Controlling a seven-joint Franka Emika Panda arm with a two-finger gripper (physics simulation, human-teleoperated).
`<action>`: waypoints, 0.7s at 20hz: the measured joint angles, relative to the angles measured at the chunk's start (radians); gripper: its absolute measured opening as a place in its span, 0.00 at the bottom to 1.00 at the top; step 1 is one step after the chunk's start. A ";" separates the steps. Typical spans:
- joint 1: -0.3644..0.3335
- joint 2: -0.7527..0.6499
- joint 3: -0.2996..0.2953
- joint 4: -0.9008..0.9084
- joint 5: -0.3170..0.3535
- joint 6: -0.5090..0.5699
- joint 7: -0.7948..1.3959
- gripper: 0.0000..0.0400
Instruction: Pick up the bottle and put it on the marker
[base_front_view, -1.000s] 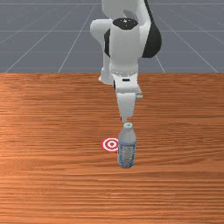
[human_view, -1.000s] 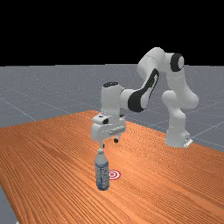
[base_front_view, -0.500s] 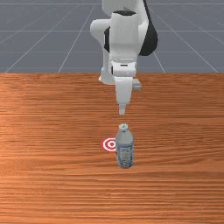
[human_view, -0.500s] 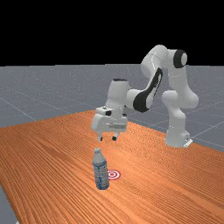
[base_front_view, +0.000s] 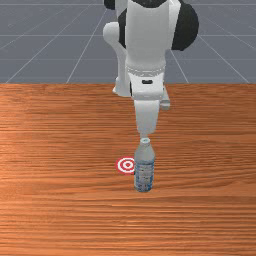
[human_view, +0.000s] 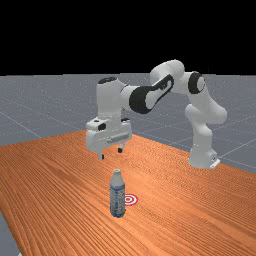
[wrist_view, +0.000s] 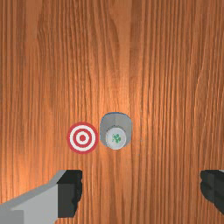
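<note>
At the far view's lower centre, the bottle bears an illegible blue-and-white label. Higher up, the tool gapes wide.

Front view: faces arm across table, angled down. Far view: farther back, oblique, whole arm. Both share bottle, marker. Wrist view: from hand, nearer, looking down on same pair.
</note>
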 joint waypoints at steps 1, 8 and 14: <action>-0.001 -0.027 -0.001 -0.062 -0.001 0.065 0.000 1.00; -0.003 -0.081 0.008 -0.186 -0.008 0.206 -0.039 1.00; -0.005 0.001 0.009 -0.076 0.016 0.104 -0.004 1.00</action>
